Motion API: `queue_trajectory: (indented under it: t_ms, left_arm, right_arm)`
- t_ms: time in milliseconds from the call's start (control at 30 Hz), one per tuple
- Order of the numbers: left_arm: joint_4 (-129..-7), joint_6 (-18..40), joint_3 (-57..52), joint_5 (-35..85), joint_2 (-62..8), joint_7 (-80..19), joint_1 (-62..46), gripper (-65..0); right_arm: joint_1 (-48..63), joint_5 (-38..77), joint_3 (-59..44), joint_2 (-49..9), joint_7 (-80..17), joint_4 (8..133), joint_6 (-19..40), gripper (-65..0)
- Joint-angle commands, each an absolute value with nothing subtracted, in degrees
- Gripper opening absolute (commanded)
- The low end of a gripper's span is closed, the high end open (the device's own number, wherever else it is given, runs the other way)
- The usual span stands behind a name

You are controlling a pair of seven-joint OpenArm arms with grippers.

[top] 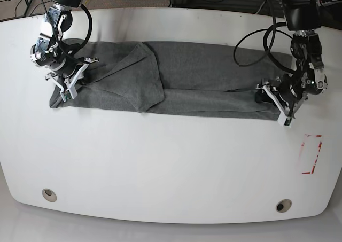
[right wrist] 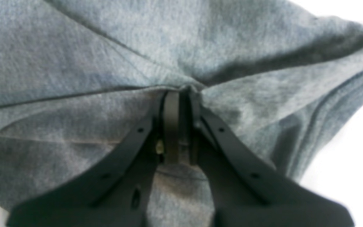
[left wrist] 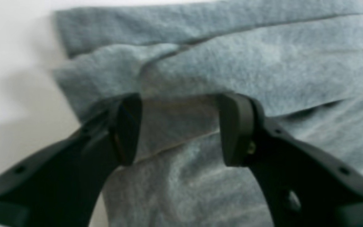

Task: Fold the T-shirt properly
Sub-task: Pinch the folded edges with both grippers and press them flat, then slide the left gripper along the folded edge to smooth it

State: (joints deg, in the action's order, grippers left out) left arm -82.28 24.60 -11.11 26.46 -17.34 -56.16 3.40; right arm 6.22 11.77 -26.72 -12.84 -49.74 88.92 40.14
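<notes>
The grey T-shirt (top: 187, 82) lies folded lengthwise into a long band across the white table. A flap is folded over near its left third. My right gripper (right wrist: 183, 94) is shut on a pinch of cloth, and creases fan out from the pinch. In the base view it (top: 72, 84) is at the shirt's left end. My left gripper (left wrist: 181, 129) is open, its fingers (left wrist: 236, 126) standing either side of a folded edge of the shirt (left wrist: 263, 63). In the base view it (top: 265, 96) is at the shirt's right end, low on the cloth.
A red rectangle outline (top: 311, 154) is marked on the table (top: 171, 162) at the front right. Two round holes (top: 49, 194) (top: 283, 205) sit near the front edge. Cables (top: 251, 44) hang from the right-hand arm over the shirt's back right.
</notes>
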Motion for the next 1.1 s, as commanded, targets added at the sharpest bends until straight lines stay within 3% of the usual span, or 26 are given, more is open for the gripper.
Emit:
queue_trajectory:
  t_ms: [0,867,1067]
  left_arm:
    - [-86.29,24.92,-11.38,30.55,-18.33,-55.25,4.53,-27.5]
    - [-88.66,24.92,-16.40,34.95,-21.58,-59.47,4.44,-27.6]
    - [-93.14,24.92,-19.47,34.77,-21.76,-59.47,2.95,-27.6]
  right_arm:
    - [5.67,10.42,-26.86,-13.32,-50.68,89.54,40.00,-59.9]
    - [5.05,11.03,-26.51,-12.88,-50.68,89.89,40.00,-59.9]
    - [5.14,10.59,-26.51,-10.77,-51.30,96.66,40.00,-59.9]
